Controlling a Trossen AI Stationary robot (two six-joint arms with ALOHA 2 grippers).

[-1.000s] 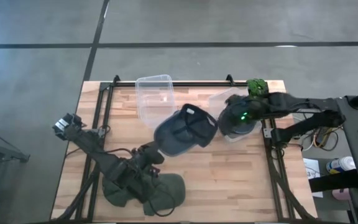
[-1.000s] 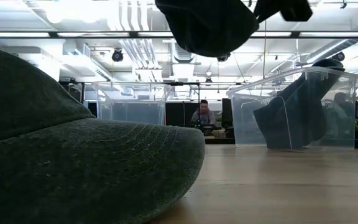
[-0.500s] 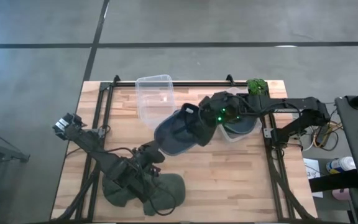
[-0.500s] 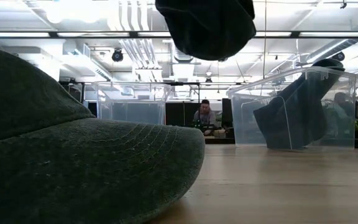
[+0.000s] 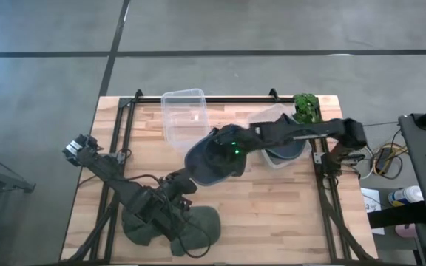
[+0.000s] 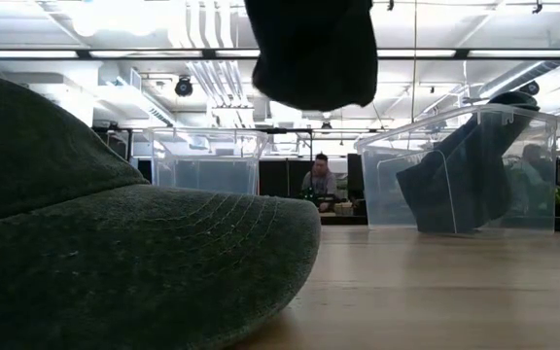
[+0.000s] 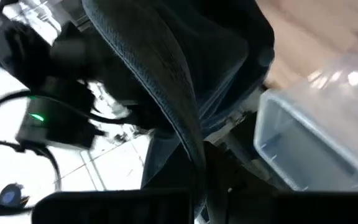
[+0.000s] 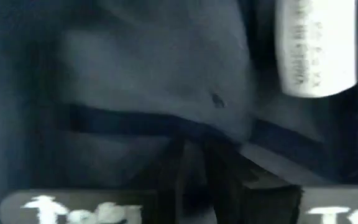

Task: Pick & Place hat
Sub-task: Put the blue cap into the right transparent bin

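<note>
A dark green cap [image 6: 115, 243] lies on the near edge of the counter [image 5: 272, 214], filling the low view's foreground, with the left arm stretched over it in the high view. Farther in, the left jaws [image 5: 186, 179] pinch the brim of a dark blue hat [image 5: 213, 162], held up off the counter near its middle. The right jaws [image 5: 224, 148] reach into the hat from the far right; whether they are spread or pressed together cannot be told, since the right wrist view shows only dark cloth and a white label [image 8: 316, 46]. Beyond stand two clear bins: one [image 5: 183, 114] upright, one [image 5: 276, 137] holding another dark cap.
</note>
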